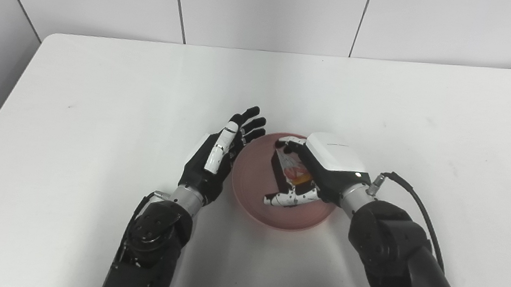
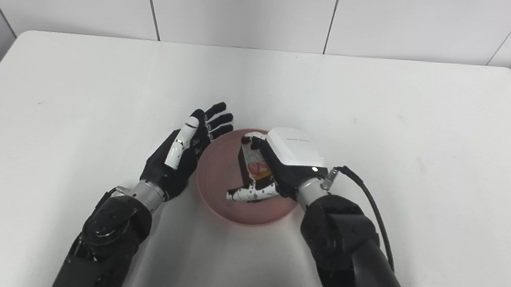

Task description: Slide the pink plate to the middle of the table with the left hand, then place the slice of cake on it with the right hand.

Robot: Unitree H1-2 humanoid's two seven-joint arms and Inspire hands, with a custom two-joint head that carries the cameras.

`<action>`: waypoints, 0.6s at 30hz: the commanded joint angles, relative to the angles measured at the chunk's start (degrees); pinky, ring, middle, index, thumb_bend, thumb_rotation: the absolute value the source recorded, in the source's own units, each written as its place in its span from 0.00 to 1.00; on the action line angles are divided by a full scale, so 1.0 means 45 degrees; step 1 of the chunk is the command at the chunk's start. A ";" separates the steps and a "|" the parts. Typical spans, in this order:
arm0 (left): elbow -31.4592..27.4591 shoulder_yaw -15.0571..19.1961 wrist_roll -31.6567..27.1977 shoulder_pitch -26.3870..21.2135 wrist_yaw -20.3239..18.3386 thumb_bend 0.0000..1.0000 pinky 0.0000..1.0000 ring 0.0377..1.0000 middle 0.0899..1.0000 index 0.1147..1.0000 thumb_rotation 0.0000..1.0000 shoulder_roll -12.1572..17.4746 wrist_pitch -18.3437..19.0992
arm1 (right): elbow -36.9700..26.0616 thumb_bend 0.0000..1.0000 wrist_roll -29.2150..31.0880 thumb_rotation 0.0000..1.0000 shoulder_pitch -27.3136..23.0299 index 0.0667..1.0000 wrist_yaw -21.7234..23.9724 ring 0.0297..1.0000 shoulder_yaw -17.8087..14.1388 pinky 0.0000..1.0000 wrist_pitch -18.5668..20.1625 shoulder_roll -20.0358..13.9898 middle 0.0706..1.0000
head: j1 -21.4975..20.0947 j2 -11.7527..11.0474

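My right hand (image 1: pixel 317 173) grips the cake slice (image 1: pixel 292 170) over the pink plate (image 1: pixel 255 182) for placing; my left hand (image 1: pixel 217 160) rests released beside its rim.

Two head-mounted cameras, set side by side, look steeply down and forward over the white table (image 1: pixel 98 75) toward the panelled wall (image 1: pixel 272 4) at its far edge. Both sit close above the near edge, where the arms enter from below. They share almost the whole tabletop; the right eye view shows more of the table's right side, the left eye view more of the left wall.
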 commanded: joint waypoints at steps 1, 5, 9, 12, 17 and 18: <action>0.0178 -0.0123 0.0101 0.0244 -0.0059 0.43 0.90 0.91 0.91 0.88 1.00 0.0014 0.0984 | -0.0262 0.93 0.0123 0.90 0.0095 1.00 0.0311 0.95 -0.0192 0.79 0.0254 -0.0053 0.99 | 0.0021 -0.0016; 0.0201 -0.0106 0.0051 0.0224 -0.0141 0.43 0.90 0.91 0.91 0.90 1.00 0.0083 0.0987 | -0.0333 0.99 0.0547 0.94 0.0215 1.00 0.0094 1.00 -0.0402 0.86 -0.0081 -0.0094 1.00 | 0.0016 -0.0025; 0.0297 -0.0034 0.0035 0.0208 -0.0119 0.44 0.89 0.91 0.91 0.91 1.00 0.0084 0.0976 | -0.0422 1.00 0.0706 0.95 0.0146 1.00 -0.0073 1.00 -0.0461 0.88 -0.0244 -0.0212 1.00 | 0.0022 -0.0112; 0.0362 0.0020 0.0014 0.0220 -0.0135 0.44 0.90 0.91 0.91 0.91 1.00 0.0082 0.0887 | -0.0521 1.00 0.0723 0.93 0.0146 1.00 -0.0344 1.00 -0.0515 0.89 -0.0288 -0.0191 1.00 | 0.0039 -0.0142; 0.0462 0.0135 -0.0052 0.0245 -0.0193 0.44 0.91 0.92 0.92 0.91 1.00 0.0086 0.0655 | -0.0553 0.99 0.1722 0.90 0.0406 1.00 -0.1928 0.99 -0.1089 0.87 -0.0958 0.0073 1.00 | 0.0206 -0.0211; 0.0494 0.0186 -0.0059 0.0248 -0.0169 0.44 0.91 0.92 0.92 0.90 1.00 0.0061 0.0603 | -0.0472 0.98 0.2157 0.89 0.0490 1.00 -0.2537 0.98 -0.1315 0.86 -0.1340 0.0176 1.00 | 0.0238 -0.0230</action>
